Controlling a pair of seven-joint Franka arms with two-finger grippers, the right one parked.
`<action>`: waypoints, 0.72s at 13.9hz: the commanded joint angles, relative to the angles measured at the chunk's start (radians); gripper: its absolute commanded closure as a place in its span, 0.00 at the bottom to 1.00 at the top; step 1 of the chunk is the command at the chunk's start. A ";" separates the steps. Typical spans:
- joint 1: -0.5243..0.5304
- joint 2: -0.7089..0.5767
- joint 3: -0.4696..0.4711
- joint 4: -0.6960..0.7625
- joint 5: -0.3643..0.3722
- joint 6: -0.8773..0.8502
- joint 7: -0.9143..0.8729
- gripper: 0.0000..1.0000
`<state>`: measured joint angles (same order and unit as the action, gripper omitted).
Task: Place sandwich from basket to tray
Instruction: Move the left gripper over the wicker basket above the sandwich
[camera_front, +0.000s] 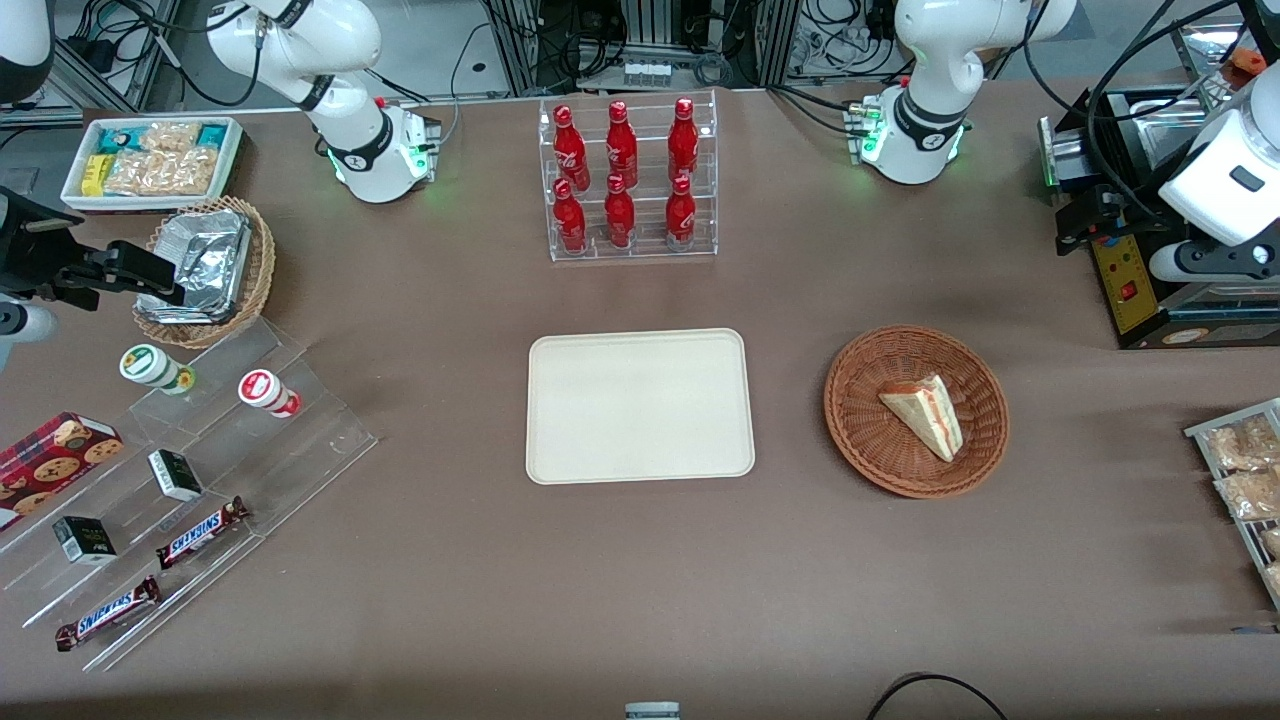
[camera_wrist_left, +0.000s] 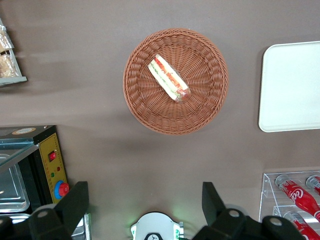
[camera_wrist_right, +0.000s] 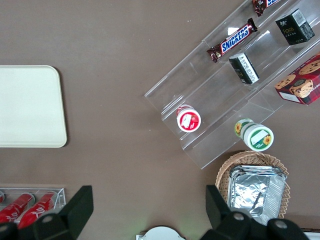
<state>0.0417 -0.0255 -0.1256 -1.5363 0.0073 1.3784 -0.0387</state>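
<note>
My gripper hung high over the table, fingers spread wide, nothing held. Below and ahead of it sat the basket with the sandwich lying inside, clear of my fingertips. The tray lay flat just beside the basket, toward the parked arm's end from my gripper, apart from it. A rack of red bottles stood near my gripper.
</note>
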 joint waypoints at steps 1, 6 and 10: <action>-0.009 0.009 0.008 0.016 -0.013 -0.012 -0.015 0.00; -0.014 0.053 -0.012 -0.033 -0.021 -0.006 -0.004 0.00; -0.014 0.091 -0.045 -0.129 -0.023 0.085 -0.004 0.00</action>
<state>0.0313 0.0623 -0.1662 -1.6154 -0.0041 1.4147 -0.0387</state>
